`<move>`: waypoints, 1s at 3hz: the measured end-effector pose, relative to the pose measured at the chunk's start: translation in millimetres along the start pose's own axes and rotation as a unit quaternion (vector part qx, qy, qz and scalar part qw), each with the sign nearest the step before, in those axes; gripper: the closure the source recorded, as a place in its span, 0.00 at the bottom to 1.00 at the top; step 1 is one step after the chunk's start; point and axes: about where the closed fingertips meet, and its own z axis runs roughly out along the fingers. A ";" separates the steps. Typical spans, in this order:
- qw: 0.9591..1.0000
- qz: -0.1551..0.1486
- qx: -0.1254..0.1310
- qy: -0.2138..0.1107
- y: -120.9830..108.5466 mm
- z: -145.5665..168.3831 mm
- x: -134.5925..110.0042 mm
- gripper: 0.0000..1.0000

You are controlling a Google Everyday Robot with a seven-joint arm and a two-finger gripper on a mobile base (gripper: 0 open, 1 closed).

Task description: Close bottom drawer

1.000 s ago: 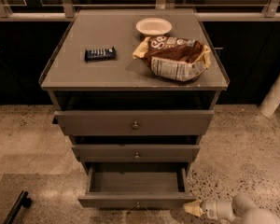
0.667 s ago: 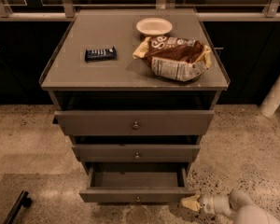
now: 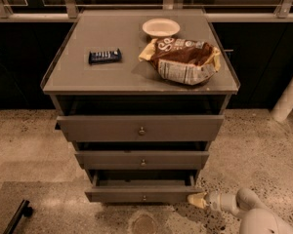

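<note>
Grey-brown, slim-fronted bottom drawer (image 3: pixel 117 195) with a small round metal knob stands partly pulled out, lowest beneath the front edge of the grey tabletop (image 3: pixel 88 77). A cream-tipped claw (image 3: pixel 196 199) touches the right end of its front panel; the claw is together.

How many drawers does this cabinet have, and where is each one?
3, stacked: top drawer, middle drawer, bottom drawer near the floor. The gripper is beside the bottom drawer's front, at its right end.
</note>
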 end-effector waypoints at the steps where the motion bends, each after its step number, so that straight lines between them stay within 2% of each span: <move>1: 1.000 -0.007 0.012 -0.004 -10.9 12.5 -22.0 1.00; 3: 0.999 0.011 0.030 -0.009 -32.6 28.6 -30.9 1.00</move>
